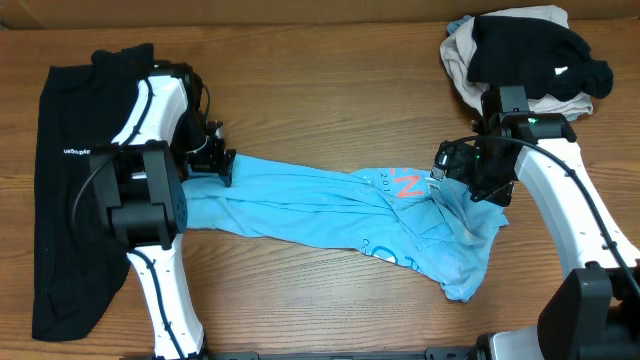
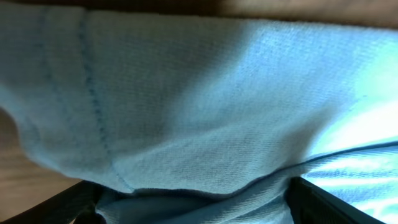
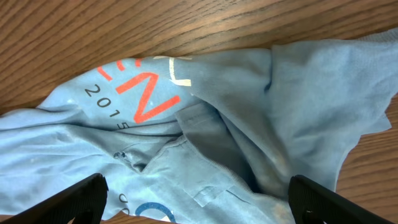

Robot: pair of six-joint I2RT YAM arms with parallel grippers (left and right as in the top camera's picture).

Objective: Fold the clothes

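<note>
The light blue T-shirt (image 1: 300, 205) lies crumpled and stretched across the middle of the table, with its orange-red and white lettering (image 1: 405, 185) near the right end. My left gripper (image 1: 222, 165) is at the shirt's left end. In the left wrist view, blue cloth (image 2: 199, 106) fills the frame and bunches between the wide-apart fingers (image 2: 193, 208). My right gripper (image 1: 448, 172) hovers over the shirt's right part. Its fingers (image 3: 196, 202) are spread wide above the cloth (image 3: 249, 124) and hold nothing. A long black garment (image 1: 65, 220) with a small white logo lies flat at the far left.
A pile at the back right holds another black garment (image 1: 530, 50) with a white mark on top of beige cloth (image 1: 462, 55). Bare wood table (image 1: 320, 90) shows behind and in front of the shirt. The left arm's forearm hangs over the black garment's right edge.
</note>
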